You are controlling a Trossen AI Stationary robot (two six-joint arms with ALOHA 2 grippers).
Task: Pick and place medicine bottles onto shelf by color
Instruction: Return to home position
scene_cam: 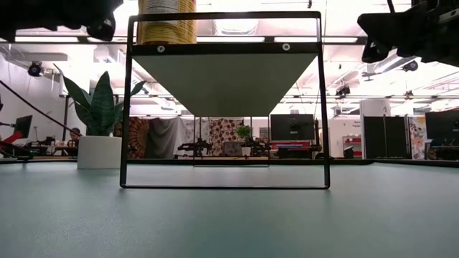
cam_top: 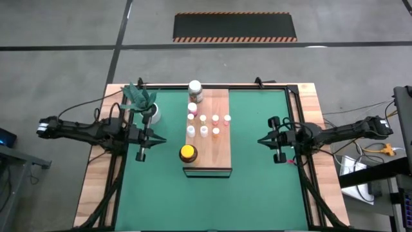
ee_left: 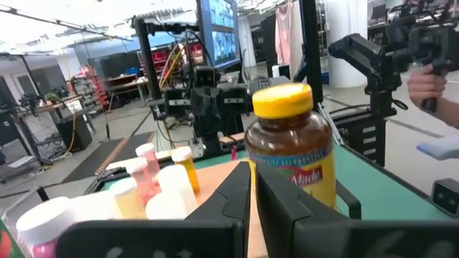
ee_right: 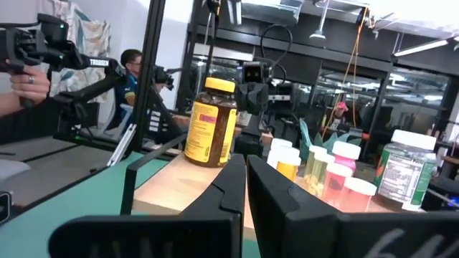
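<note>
One amber jar [cam_top: 187,153] with a yellow lid stands nearest. It is upright on the shelf [cam_top: 217,151], just behind the dark front edge and toward the shelf's left side. The shelf is a long light-brown board on a dark frame, raised above the green mat [cam_top: 257,193] that covers the counter [cam_top: 96,193].

A little beyond the jar, the left hand [cam_top: 159,139] hangs over the mat off the shelf's left edge and points toward it. Its fingers are drawn narrow, nearly touching, and hold nothing. The right hand [cam_top: 261,140] faces it from off the shelf's right edge, its fingers likewise narrow and empty.

Farther along the board, the small bottles [cam_top: 203,131] stand in short rows, close together but apart from the jar. Their caps are white. At the far left corner of the shelf the white-lidded jar [cam_top: 195,89] stands upright. On the mat to the shelf's left, the plant pot [cam_top: 152,116] sits level with the farther bottles. In the room behind the counter, a person [ee_right: 133,61] shows in the right wrist view.
</note>
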